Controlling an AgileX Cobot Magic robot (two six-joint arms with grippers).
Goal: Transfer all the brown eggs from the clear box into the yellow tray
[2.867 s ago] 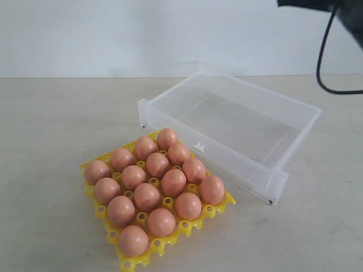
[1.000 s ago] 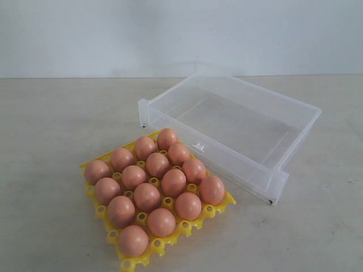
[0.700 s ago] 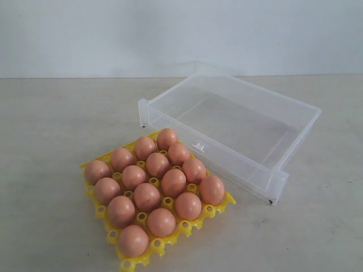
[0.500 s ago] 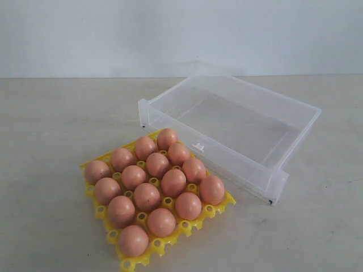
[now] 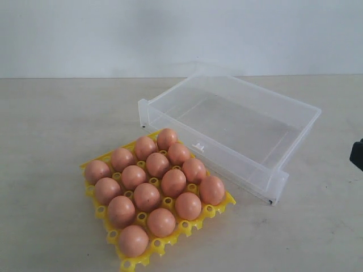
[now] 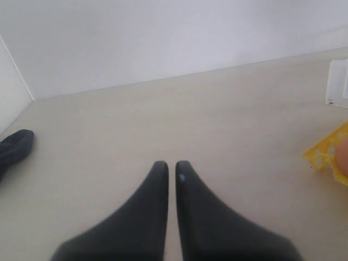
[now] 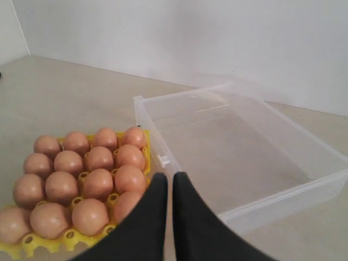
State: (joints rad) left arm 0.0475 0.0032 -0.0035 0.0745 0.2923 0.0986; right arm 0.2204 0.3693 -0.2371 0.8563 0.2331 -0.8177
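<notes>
The smooth oval eggs point(image 5: 147, 195) at lower left were orange-brown to pinkish-tan, plain-shelled. The openwork plastic tray point(image 5: 185, 228) was bright yellow. The shallow rectangular plastic box point(image 5: 238, 167) was colourless, see-through. The tabletop point(image 5: 51, 124) was pale beige, the wall point(image 5: 113, 34) off-white. The left gripper point(image 6: 169, 166) and right gripper point(image 7: 165, 176) were matte black.

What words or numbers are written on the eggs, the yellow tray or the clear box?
None can be read.
Brown eggs: plain shells, no print.
Yellow tray: no writing seen.
Clear box: one tiny pale mark on its near wall, too small to read.
</notes>
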